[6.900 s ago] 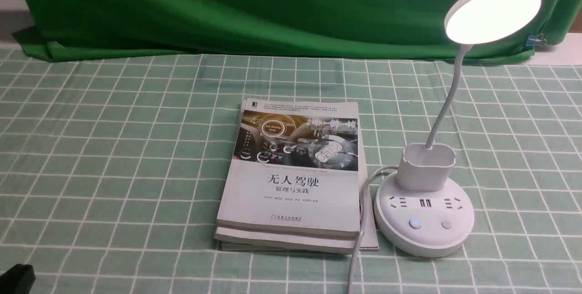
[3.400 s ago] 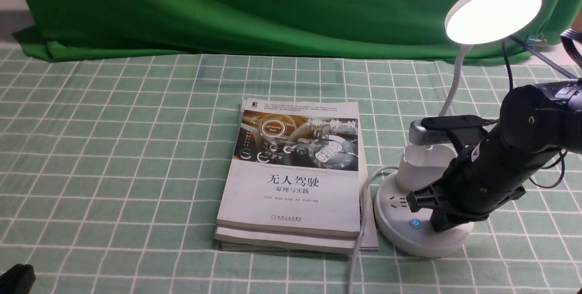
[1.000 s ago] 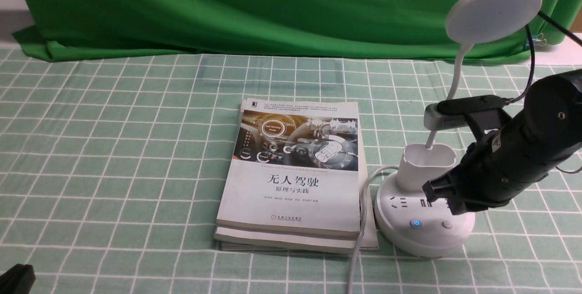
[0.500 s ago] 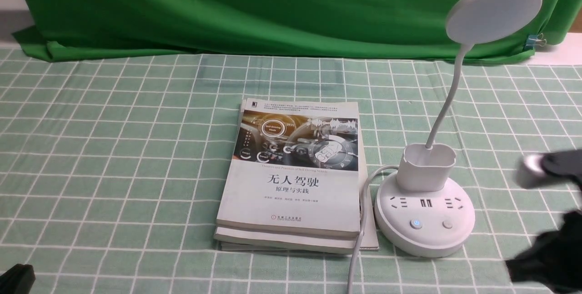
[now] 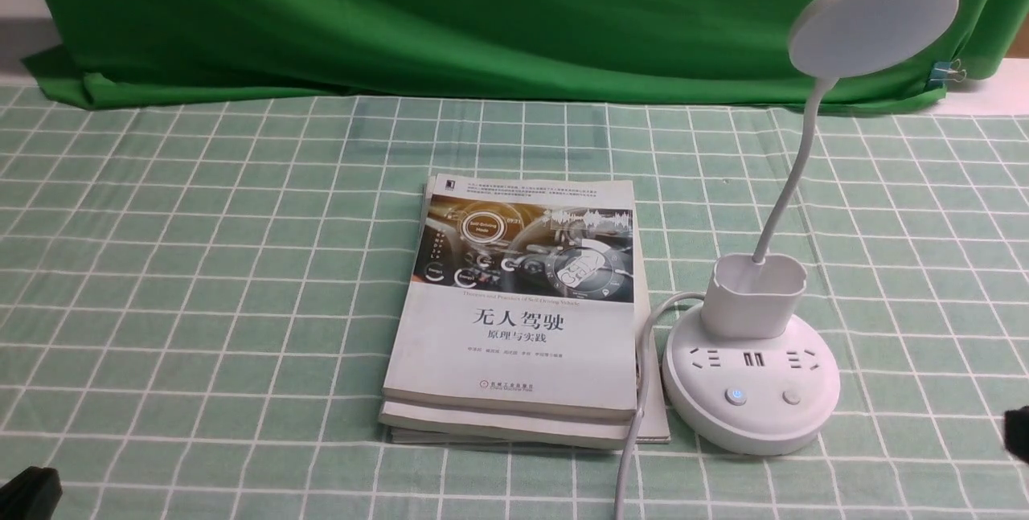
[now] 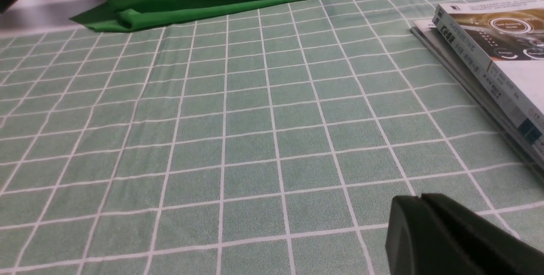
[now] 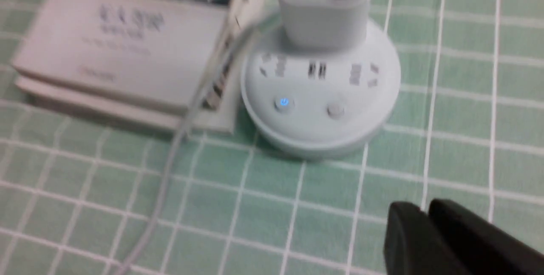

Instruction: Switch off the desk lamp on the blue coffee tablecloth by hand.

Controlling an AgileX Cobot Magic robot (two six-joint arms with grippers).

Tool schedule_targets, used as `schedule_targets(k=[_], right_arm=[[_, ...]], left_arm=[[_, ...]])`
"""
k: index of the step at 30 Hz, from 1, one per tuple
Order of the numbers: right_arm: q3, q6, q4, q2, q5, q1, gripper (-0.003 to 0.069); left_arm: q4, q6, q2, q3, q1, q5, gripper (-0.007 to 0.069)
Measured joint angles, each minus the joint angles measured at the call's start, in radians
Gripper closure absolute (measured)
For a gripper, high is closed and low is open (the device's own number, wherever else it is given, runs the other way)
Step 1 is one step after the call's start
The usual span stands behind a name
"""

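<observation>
Front view: books (image 5: 514,327) and cord (image 5: 628,472) lie beside the dark desk lamp (image 5: 752,415); left gripper (image 6: 421,200) and right gripper (image 7: 426,209) closed, empty.

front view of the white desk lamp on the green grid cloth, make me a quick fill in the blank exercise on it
1. The white desk lamp with the round flat disc head is switched ____.
2. In the front view, the blue-glowing button is the ____ one of the two on the lamp's round white base.
3. In the front view, the lamp stands to the ____ of the stack of white-covered books.

Missing words: off; left; right
</observation>
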Motion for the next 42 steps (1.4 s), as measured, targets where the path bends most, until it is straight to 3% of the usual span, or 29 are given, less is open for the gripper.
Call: schedule_targets(k=[4, 9, 13, 22, 42], right_arm=[[0.067, -0.06, 0.0, -0.112, -0.1, -0.055, 0.0634], [0.273, -0.094, -0.002, -0.323, -0.31, -0.206, 0.0638], [0.397, -0.105, -0.008, -0.433, -0.44, -0.246, 0.0638], [0.57, -0.183, -0.008, -0.585, -0.482, -0.247, 0.0633], [0.572, -0.184, -0.008, -0.592, -0.512, -0.247, 0.0594]], left_arm=[[0.0, 0.0, 0.0, 0.0, 0.0, 0.0, 0.0624], [0.0, 0.0, 0.0, 0.0, 0.0, 0.0, 0.0624], [0.0, 0.0, 0.0, 0.0, 0.0, 0.0, 0.0624], [0.0, 0.0, 0.0, 0.0, 0.0, 0.0, 0.0624], [0.0, 0.0, 0.0, 0.0, 0.0, 0.0, 0.0624]])
